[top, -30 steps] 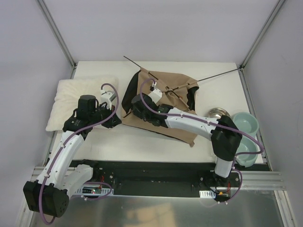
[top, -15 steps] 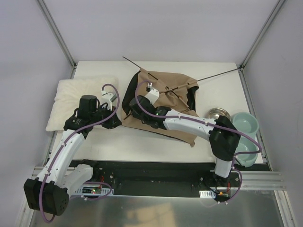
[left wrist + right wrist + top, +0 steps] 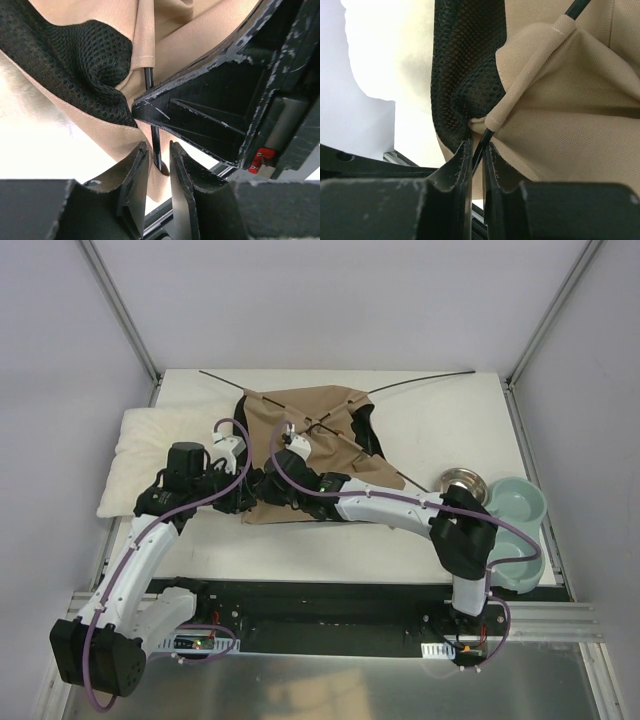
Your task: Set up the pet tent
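The pet tent [image 3: 310,435] lies collapsed on the table, tan fabric with black lining, and its two thin black poles [image 3: 315,423] cross over it. My right gripper [image 3: 277,487] is at the tent's near left corner. In the right wrist view it [image 3: 477,150] is shut on a black pole [image 3: 484,139] where the pole leaves its tan sleeve. My left gripper [image 3: 246,494] is right beside it. In the left wrist view its jaws [image 3: 156,162] stand narrowly apart around a pole end [image 3: 155,145] set in a fabric pocket, with a gap on each side.
A cream pillow [image 3: 160,450] lies at the table's left, under my left arm. A steel bowl [image 3: 460,480] and a pale green double bowl [image 3: 515,525] sit at the right. The right gripper's black body [image 3: 235,100] fills the left wrist view's upper right.
My right gripper has pulled the tent's corner left toward my left gripper. The whole tent and its poles have shifted left and turned a little. My left arm has stayed put.
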{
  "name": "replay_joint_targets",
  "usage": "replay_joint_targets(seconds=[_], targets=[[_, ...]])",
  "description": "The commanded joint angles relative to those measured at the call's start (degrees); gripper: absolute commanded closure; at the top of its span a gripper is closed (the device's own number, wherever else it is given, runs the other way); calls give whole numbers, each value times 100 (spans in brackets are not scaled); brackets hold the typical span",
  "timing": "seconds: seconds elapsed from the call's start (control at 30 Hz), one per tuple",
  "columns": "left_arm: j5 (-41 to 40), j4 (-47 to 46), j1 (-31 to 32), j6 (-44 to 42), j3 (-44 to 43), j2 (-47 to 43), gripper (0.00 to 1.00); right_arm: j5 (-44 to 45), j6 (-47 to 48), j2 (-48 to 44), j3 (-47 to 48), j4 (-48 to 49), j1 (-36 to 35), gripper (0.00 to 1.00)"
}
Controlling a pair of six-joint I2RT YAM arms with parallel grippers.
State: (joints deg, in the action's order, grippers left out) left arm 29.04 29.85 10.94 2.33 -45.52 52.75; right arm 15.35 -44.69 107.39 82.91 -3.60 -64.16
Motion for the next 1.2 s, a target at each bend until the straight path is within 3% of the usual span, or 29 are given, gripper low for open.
replay_joint_targets(seconds=[0.0,0.17,0.4,0.63,0.8,0.9,1.03,1.17], targets=[[-161,-128,31,13,-80,-186,76,-164,285,9,295,377,-44,100],[-319,-128,31,83,8,-274,79,-173,250,115,366,210,-53,100],[-1504,-58,31,487,-36,-555,57,-419,136,168,445,70,-35,100],[-2288,4,31,813,-264,-740,52,-507,-172,-262,340,-360,61,76],[-2482,-5,31,1024,-405,-705,47,-604,-330,-658,217,-528,158,52],[-2569,4,31,1085,-449,-652,46,-692,-356,-842,199,-616,237,43],[-2622,-5,31,1156,-546,-582,46,-1007,-164,-1097,242,-966,526,40],[-2658,-5,31,1270,-625,-626,46,-1973,827,-1343,322,-1494,1281,36]])
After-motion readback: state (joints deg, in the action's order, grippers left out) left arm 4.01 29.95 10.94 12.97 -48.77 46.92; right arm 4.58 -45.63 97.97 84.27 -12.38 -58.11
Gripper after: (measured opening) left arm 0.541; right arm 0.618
